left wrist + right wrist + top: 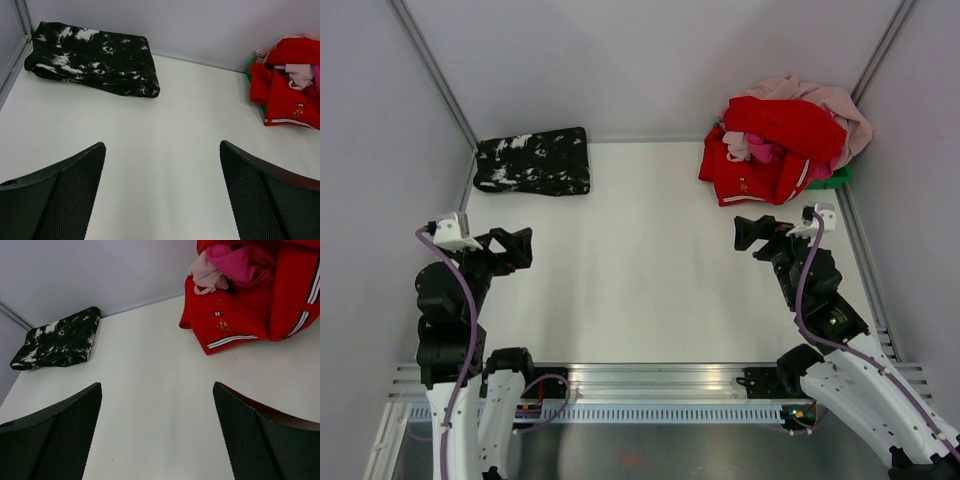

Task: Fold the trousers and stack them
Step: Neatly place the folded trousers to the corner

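Note:
The trousers (533,160), black with white blotches, lie folded into a compact rectangle at the far left corner of the table; they also show in the left wrist view (95,57) and the right wrist view (57,340). My left gripper (520,247) hovers near the left side, well short of them, open with nothing between its fingers (65,195). My right gripper (748,232) hangs at the right, open and empty, just in front of the clothes pile.
A heap of clothes sits at the far right corner: a red garment with white trim (770,150) (250,305), pink pieces (820,100) on top, something green (835,180) beneath. Grey walls and metal rails (435,75) bound the white table (640,280).

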Tool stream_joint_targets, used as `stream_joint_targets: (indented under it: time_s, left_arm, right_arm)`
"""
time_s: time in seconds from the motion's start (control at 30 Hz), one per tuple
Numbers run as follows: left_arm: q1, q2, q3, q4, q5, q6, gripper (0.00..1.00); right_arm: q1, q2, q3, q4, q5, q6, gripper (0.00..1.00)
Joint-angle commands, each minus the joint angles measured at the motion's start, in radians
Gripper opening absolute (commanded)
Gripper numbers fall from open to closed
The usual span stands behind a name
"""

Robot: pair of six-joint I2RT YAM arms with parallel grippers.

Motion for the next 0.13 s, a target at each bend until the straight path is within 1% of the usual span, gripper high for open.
stream_joint_targets:
  time_s: [0.0, 0.1]
  left_arm:
    - [-0.017, -0.012, -0.001, -0.005, -0.029, 0.024, 1.00]
    - [-0.024, -0.017, -0.013, -0.008, -0.061, 0.024, 1.00]
  right_arm:
    - [0.002, 0.026, 0.031, 0.002, 0.032, -0.007, 0.98]
    - [0.004, 0.023, 0.018, 0.020, 0.014, -0.022, 0.98]
